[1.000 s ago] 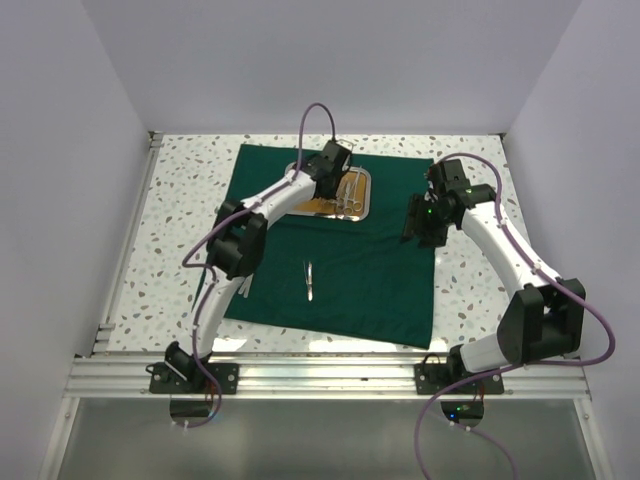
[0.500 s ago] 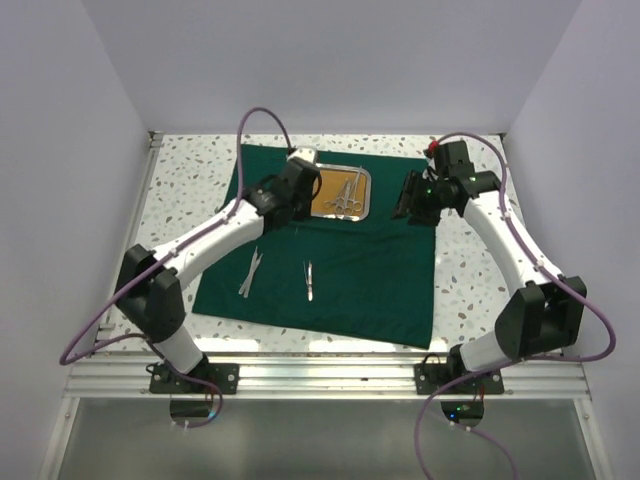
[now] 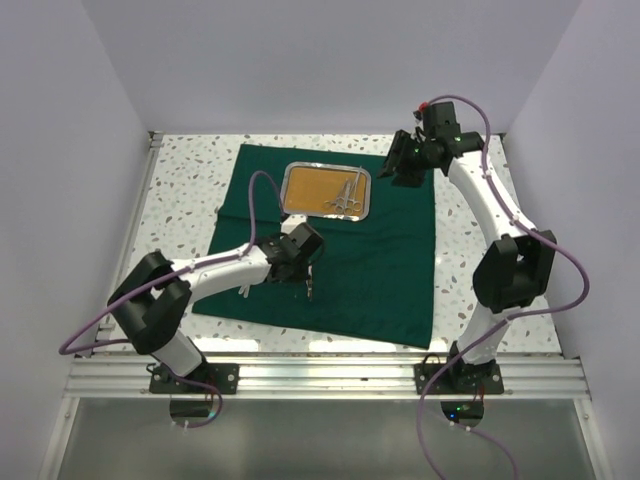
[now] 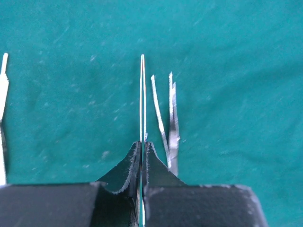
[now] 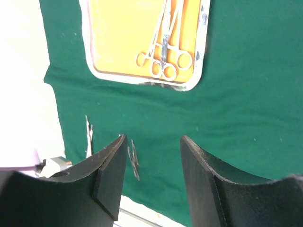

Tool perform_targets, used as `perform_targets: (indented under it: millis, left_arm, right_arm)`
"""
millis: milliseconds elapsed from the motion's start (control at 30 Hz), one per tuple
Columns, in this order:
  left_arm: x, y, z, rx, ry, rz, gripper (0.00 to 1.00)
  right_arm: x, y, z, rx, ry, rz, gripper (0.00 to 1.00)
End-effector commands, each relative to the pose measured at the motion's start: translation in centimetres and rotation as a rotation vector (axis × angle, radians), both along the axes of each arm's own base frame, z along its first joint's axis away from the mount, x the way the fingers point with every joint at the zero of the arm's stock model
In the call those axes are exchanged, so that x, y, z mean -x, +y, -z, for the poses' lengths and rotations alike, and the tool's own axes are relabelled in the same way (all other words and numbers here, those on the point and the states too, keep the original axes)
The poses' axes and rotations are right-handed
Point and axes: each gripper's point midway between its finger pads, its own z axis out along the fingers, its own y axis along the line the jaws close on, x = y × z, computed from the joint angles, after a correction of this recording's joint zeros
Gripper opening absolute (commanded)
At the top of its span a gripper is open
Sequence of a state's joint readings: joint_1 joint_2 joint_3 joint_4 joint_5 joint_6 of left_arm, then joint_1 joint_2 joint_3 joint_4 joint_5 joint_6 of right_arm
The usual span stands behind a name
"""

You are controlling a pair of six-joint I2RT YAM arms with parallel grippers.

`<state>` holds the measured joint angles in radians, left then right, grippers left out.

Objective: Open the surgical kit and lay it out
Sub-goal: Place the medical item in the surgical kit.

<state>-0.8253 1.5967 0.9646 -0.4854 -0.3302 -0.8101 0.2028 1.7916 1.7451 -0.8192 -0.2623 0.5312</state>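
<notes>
The dark green cloth lies spread flat on the table. The steel tray with its orange floor sits at the cloth's far edge and holds ring-handled instruments, also seen as instruments in the right wrist view. My left gripper hangs low over the middle of the cloth. It is shut on thin silver tweezers that point away from it. A second pair of tweezers lies on the cloth just right of them. My right gripper is raised at the far right, open and empty.
Another silver instrument lies at the left edge of the left wrist view. The speckled tabletop surrounds the cloth. White walls close in three sides. An aluminium rail runs along the near edge, and purple cables loop off both arms.
My left arm swung from the tray down to the middle of the cloth, near the lying tweezers. My right arm rose and drew back to the far right.
</notes>
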Motion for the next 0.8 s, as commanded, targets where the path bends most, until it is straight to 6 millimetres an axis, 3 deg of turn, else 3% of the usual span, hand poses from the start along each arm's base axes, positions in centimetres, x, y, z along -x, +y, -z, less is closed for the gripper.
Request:
perform_targets:
  millis: [0,67,100,233,367,400,433,467,500,600,633,667,767]
  left_arm:
    - [-2.2,-2.3,-1.7,0.126,-0.105,-0.059,0.00]
    - [-2.5,-3.0,-1.7,0.137,-0.110,-0.040,0.03]
    - [-2.5,-3.2,-1.1,0.125,-0.100,-0.032,0.11]
    - [-2.9,-3.8,-0.7,0.092,-0.084,-0.001,0.22]
    - [-3.3,-3.9,-2.1,0.090,-0.112,0.026,0.63]
    - [-3.3,-3.7,-2.3,0.076,-0.111,0.031,0.68]
    - [-3.7,-4.0,-3.2,0.080,-0.125,0.035,0.71]
    - [-3.9,-4.0,-3.8,0.069,-0.135,0.043,0.75]
    - [-3.9,-3.7,-4.0,0.049,-0.129,0.051,0.76]
    - [-4.6,-4.1,-6.5,0.050,-0.163,0.071,0.76]
    - [-5.0,-4.5,-7.9,0.066,-0.185,0.077,0.76]
    - [-5.1,-4.6,-8.8,0.071,-0.200,0.089,0.76]
    - [-5.1,-4.6,-11.2,0.083,-0.219,0.107,0.76]
  right_arm:
    - [-1.1,1.0,-1.4,-0.049,-0.012,-0.003,0.52]
    - [-1.6,1.1,-1.4,-0.049,-0.014,0.001,0.52]
    - [-1.8,1.2,-0.8,-0.050,-0.005,-0.001,0.52]
    - [-3.0,2.3,0.7,-0.065,0.014,-0.029,0.54]
    - [-4.5,3.1,3.1,0.001,0.055,-0.041,0.57]
    - [-4.8,3.3,3.5,0.018,0.060,-0.045,0.57]
    - [-5.8,3.9,2.6,0.036,0.022,-0.043,0.57]
    - [-6.3,4.0,4.7,0.057,0.064,-0.042,0.57]
    - [-7.3,4.7,3.5,0.058,0.025,-0.045,0.57]
    - [-9.0,4.9,6.7,0.100,0.074,-0.018,0.57]
    - [-9.9,5.2,5.8,0.100,0.039,-0.012,0.57]
    - [-10.4,4.8,7.7,0.130,0.065,0.010,0.57]
    - [-12.2,4.6,8.2,0.156,0.022,0.045,0.57]
